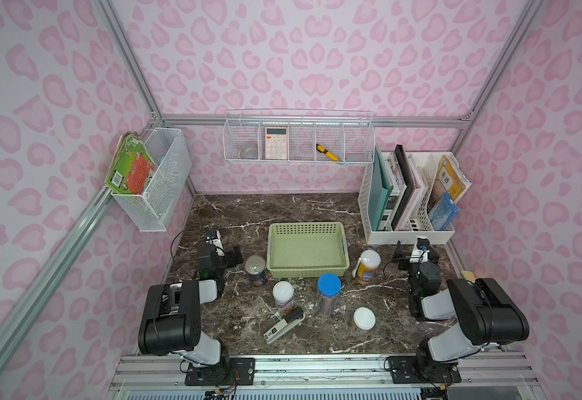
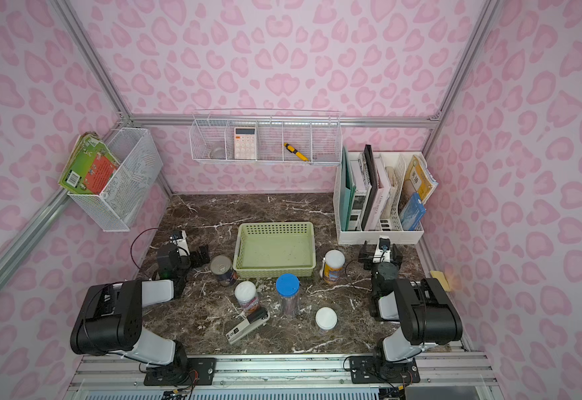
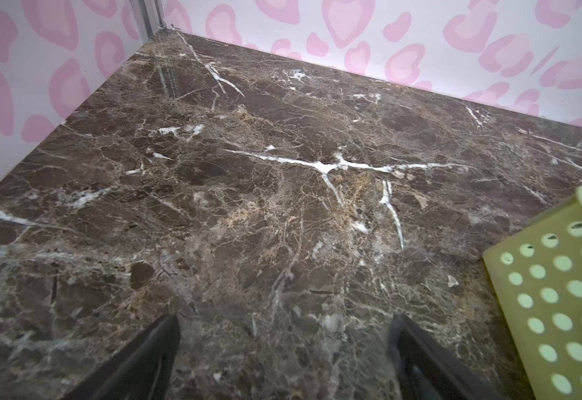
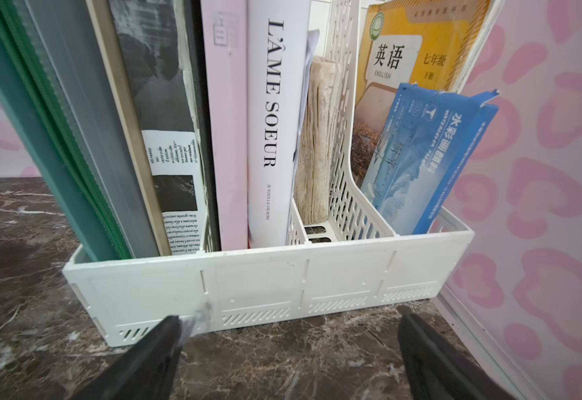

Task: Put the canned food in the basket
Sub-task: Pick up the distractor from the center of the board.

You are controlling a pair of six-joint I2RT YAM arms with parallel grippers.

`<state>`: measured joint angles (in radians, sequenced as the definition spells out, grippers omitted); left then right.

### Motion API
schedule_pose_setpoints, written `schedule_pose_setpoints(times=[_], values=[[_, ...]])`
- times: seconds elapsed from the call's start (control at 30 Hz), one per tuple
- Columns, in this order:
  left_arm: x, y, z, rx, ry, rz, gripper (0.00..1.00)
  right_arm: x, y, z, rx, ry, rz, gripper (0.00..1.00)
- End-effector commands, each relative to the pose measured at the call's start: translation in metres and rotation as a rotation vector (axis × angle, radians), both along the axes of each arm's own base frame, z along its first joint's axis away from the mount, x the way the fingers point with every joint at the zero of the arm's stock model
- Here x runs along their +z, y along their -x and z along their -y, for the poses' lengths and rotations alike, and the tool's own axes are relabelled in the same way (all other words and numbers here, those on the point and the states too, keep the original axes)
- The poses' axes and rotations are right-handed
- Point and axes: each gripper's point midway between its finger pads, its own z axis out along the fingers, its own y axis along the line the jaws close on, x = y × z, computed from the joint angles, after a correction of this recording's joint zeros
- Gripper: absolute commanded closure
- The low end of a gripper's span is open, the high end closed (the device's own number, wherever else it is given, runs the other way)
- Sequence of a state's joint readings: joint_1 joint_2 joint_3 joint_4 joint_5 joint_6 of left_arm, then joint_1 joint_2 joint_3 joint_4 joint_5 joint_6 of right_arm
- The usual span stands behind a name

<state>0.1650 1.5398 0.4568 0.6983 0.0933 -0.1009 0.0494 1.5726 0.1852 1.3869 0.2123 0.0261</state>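
Step in hand: no can is sitting in the pale green basket [image 1: 306, 251] yet; its floor is showing bare in both top views. I am judging this as the very start, with the first approach not yet begun.

Left gripper [image 3: 284, 322] is hovering low over the bare marble surface [image 3: 282, 207], jaws spread wide and holding nothing. One corner of the basket is showing at the edge of its wrist view. Right gripper [image 4: 287, 317] is pointing at the front wall of the white file rack [image 4: 258, 284], jaws spread wide, nothing between them.

All four cans are standing upright on the surface:
- silver-topped can [image 1: 256, 269], just beside the basket's near left corner, between it and the left arm
- orange-labelled can [image 1: 367, 266], just beside the basket's right wall
- pink-and-white can [image 1: 283, 296], nearer the arm bases, next to the stapler [image 1: 284, 325]; contact cannot be told
- fourth white-lidded can [image 1: 364, 320], standing apart toward the right arm's base

The blue-lidded jar [image 1: 328, 294] is not a target.

Next move, as I judge it: the left gripper is nearest the silver-topped can. It needs turning toward it, straddling the sides, then lifting clear of the rim. One finger will be passing close to the basket wall.
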Motion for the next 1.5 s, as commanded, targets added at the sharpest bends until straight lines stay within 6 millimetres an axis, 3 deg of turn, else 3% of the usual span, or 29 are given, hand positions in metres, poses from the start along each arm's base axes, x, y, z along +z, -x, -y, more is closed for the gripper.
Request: schedule_pose_setpoints(times=[0.0, 0.53, 0.6, 0.7, 0.87, 0.93, 1.0, 1.07, 1.13, 1.27, 1.4, 1.47], values=[[0.008, -0.005, 0.000, -0.007, -0.007, 0.031, 0.01, 0.006, -0.001, -0.001, 0.005, -0.006, 0.022, 0.01], [0.009, -0.004, 0.001, -0.022, -0.011, 0.040, 0.01, 0.009, -0.001, 0.003, -0.003, -0.019, 0.028, 0.01], [0.030, -0.007, 0.000, -0.028, -0.038, 0.097, 0.01, 0.022, -0.003, 0.010, -0.058, -0.026, 0.016, 0.01], [0.054, 0.005, -0.011, 0.071, -0.031, 0.047, 0.01, 0.049, -0.006, 0.015, -0.092, -0.055, 0.005, 0.01], [0.129, 0.040, -0.017, 0.260, -0.112, 0.182, 0.01, 0.093, -0.002, 0.010, -0.106, -0.060, 0.017, 0.00], [0.162, 0.056, -0.007, 0.286, -0.116, 0.207, 0.01, 0.105, -0.001, 0.004, -0.109, -0.065, -0.011, 0.00], [0.193, 0.071, 0.021, 0.229, -0.100, 0.243, 0.01, 0.122, 0.002, -0.009, -0.089, -0.064, -0.031, 0.01], [0.213, 0.086, 0.055, 0.114, -0.091, 0.212, 0.01, 0.140, 0.005, -0.018, -0.078, -0.080, -0.046, 0.01], [0.223, 0.107, 0.072, 0.061, -0.063, 0.132, 0.01, 0.154, 0.007, -0.033, -0.030, -0.107, -0.084, 0.01], [0.229, 0.152, 0.108, -0.100, 0.023, -0.043, 0.02, 0.179, 0.011, -0.081, 0.111, -0.136, -0.159, 0.00], [0.230, 0.188, 0.134, -0.237, -0.108, -0.211, 0.02, 0.202, 0.021, -0.143, 0.271, -0.068, -0.247, 0.00], [0.222, 0.202, 0.149, -0.311, -0.203, -0.316, 0.03, 0.212, 0.028, -0.163, 0.326, -0.051, -0.282, 0.00]])
